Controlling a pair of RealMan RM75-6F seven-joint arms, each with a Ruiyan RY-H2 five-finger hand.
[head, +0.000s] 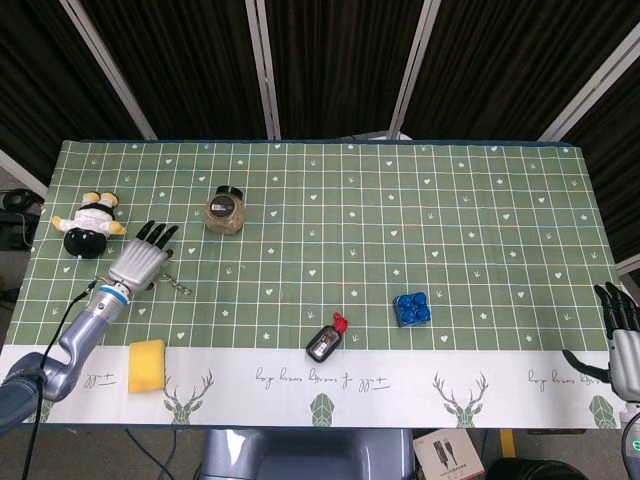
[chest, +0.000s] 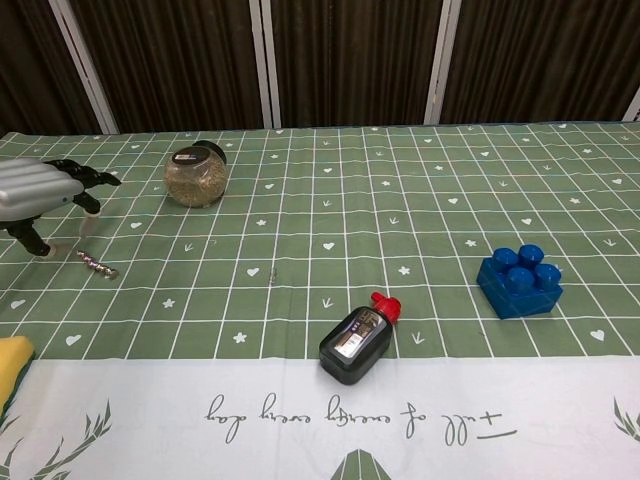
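The head view looks down steeply from above the near edge of the table (head: 480, 200), facing away from the robot toward the dark curtain (head: 330, 60). It stands far enough back to take in the whole tabletop, all four edges included, with both hands at the left (head: 140, 265) and right (head: 622, 345) margins.

The chest view sits low, just above the near edge, and looks down at a slant across the cloth to the same curtain (chest: 350, 60). It is nearer and narrower.

Both views share the jar (head: 224, 210) (chest: 195, 175), the bottle (head: 326, 340) (chest: 358, 342), the block (head: 411, 307) (chest: 519, 280), the chain (head: 180, 287) (chest: 97, 263) and the left hand (chest: 40, 190).
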